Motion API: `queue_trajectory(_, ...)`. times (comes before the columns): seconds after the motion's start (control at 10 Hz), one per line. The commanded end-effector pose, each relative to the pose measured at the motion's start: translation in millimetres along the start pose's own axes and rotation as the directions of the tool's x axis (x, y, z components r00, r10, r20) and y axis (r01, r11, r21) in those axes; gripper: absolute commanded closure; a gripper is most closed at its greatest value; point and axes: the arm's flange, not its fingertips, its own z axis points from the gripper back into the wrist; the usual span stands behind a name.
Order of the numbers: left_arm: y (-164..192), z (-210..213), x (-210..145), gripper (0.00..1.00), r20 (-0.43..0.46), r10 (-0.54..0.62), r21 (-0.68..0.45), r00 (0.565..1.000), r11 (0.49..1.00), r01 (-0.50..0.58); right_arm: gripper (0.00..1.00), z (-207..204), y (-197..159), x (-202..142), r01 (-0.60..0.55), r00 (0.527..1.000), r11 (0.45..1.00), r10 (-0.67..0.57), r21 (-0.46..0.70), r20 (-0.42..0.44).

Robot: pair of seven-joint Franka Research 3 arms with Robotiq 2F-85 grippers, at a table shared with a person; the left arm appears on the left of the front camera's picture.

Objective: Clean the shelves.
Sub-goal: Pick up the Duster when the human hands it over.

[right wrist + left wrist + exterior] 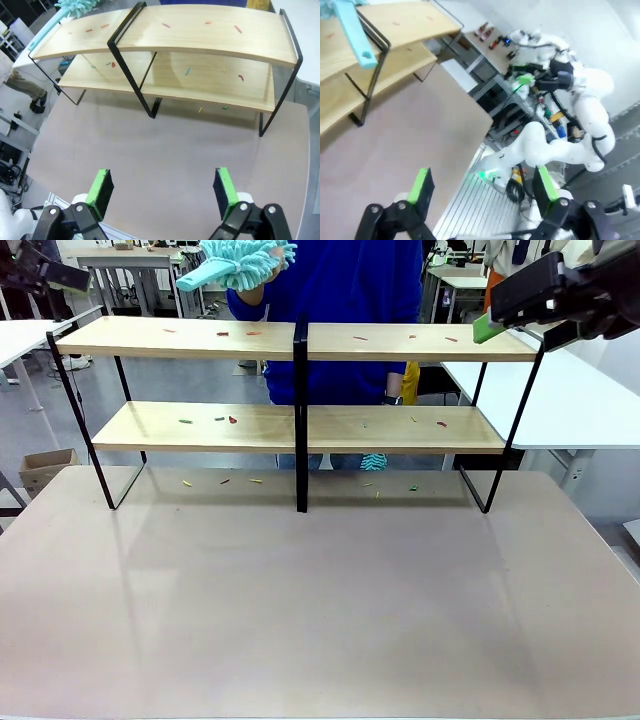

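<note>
The shelves (420, 428) stand across the far half of the table: two light-wood boards in a black frame with a central post, also in the right wrist view (200, 37) and the left wrist view (405, 22). Small red, green and yellow scraps (232, 419) lie scattered on both boards. A person in blue behind the rack holds a teal fluffy duster (245, 260) above the top board's left half; its handle (354, 35) points left. My left gripper (482, 184) hangs open and empty, high at the rack's left end (70, 278). My right gripper (161, 189) is open and empty, high at the right end (495, 320).
More scraps (225, 481) lie on the grey-brown tabletop (320, 610) under the rack. The near half of the table is bare. White tables stand to the left and right (580, 400), and a cardboard box (45, 465) sits on the floor at the left.
</note>
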Motion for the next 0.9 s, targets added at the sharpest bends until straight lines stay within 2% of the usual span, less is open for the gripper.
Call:
queue_trajectory(0.0,4.6,1.3,2.4,0.0,0.011,0.029,-0.05,1.0,0.998,-0.028,0.0,0.3,-0.2,-0.2,0.001,1.0,1.0,-0.001,0.0,-0.001)
queue_trajectory(0.1,16.3,-10.1,24.7,0.0,0.01,0.13,0.01,0.992,0.992,-0.13,0.0,0.3,-0.2,-0.2,0.001,1.0,1.0,-0.001,0.0,-0.001)
queue_trajectory(0.3,75.0,-25.0,82.7,0.0,0.102,0.387,-0.053,0.916,0.922,-0.383,0.0,0.3,-0.2,-0.2,0.001,1.0,1.0,-0.001,0.0,-0.001)
queue_trajectory(0.6,146.4,-60.5,124.1,0.0,0.147,0.556,-0.128,0.818,0.831,-0.542,0.0,0.3,-0.2,-0.2,0.001,1.0,1.0,-0.001,0.0,-0.001)
queue_trajectory(0.7,160.9,-72.6,129.2,0.0,0.161,0.575,-0.14,0.802,0.818,-0.558,0.0,0.3,-0.2,-0.2,0.001,1.0,1.0,-0.001,0.0,-0.001)
queue_trajectory(0.8,168.1,-88.0,128.5,0.0,0.138,0.585,-0.176,0.799,0.809,-0.561,0.0,0.3,-0.2,-0.2,0.001,1.0,1.0,-0.001,0.0,-0.001)
